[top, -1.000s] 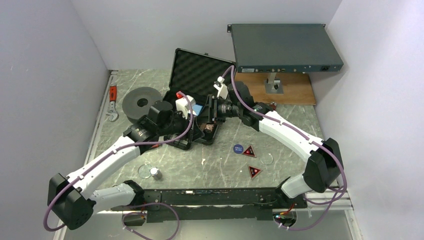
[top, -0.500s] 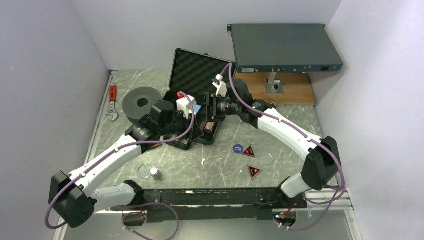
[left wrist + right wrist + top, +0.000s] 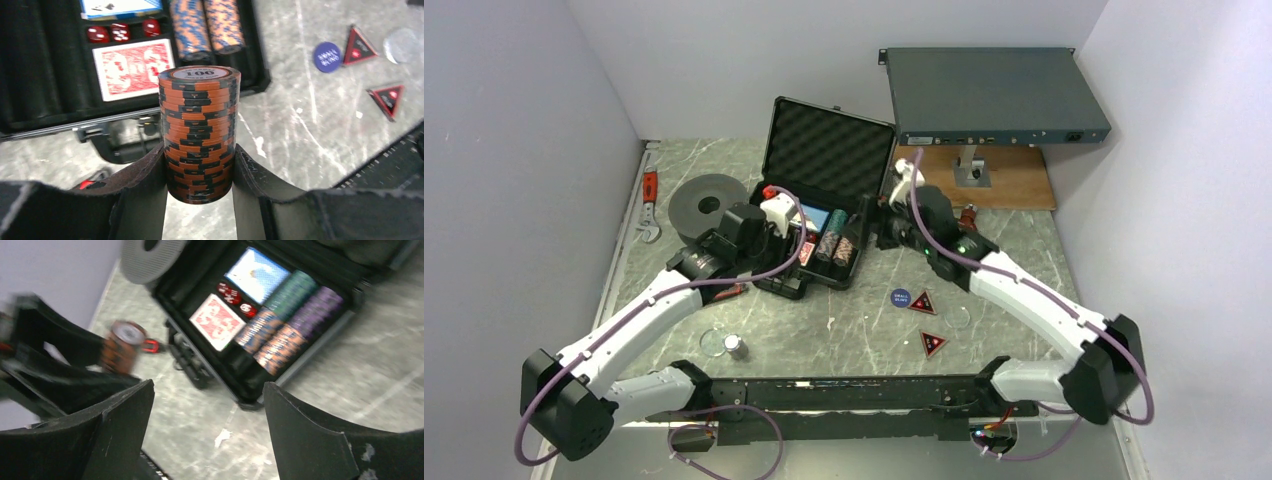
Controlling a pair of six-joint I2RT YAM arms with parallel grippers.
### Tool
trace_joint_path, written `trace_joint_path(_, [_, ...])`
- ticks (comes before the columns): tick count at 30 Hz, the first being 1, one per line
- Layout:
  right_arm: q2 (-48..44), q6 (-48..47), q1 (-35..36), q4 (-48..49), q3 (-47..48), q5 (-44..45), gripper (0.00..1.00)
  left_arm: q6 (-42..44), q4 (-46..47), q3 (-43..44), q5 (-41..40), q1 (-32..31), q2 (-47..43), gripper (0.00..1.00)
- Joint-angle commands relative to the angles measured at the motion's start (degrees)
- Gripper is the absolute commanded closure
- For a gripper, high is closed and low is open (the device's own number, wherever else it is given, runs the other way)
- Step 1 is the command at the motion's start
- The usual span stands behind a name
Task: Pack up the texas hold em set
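Orange-black chip stack is gripped upright in left gripper jaws by the case front. Right gripper jaws are spread wide, empty. Cards are packed. Button and triangles are left on desk.

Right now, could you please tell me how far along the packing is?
Done: the red deck, blue deck and several chip stacks sit in the open case. In hand: the left gripper grips an orange-black chip stack; the right gripper is open. Left: the blue button, two triangular markers, closing the lid.
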Motion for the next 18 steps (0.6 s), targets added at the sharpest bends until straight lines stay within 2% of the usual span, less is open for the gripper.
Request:
trace_joint_path(1, [-8.71,-4.30,-0.07,14.76,-13.56,10.79,0.17,3.39,4.51,4.41,-8.37,1.49,-0.85,1.00])
trace_joint_path(3, [-11.21,-5.65,-0.07,16.27,-17.20,11.71,0.10,4.33,6.24,3.77,-9.77,2.07,-1.08,1.00])
trace_joint_path(5, [-12.15,-6.21,-0.07,15.90,-18.46,13.10,0.08,4.88,7.27,3.50,-9.74,3.12,-0.73,1.00])
trace_joint_path(10, [-10.07,-10.33,-0.07,18.40,-20.40,14.47,0.08,5.79,6.48,5.84,-7.69,7.15,2.90,1.00])
trace_joint_path(18, [-6.85,-10.46,-0.15,17.18,-18.65,13.07,0.08,8.11,8.55,9.29,-2.53,15.37,9.44,1.00])
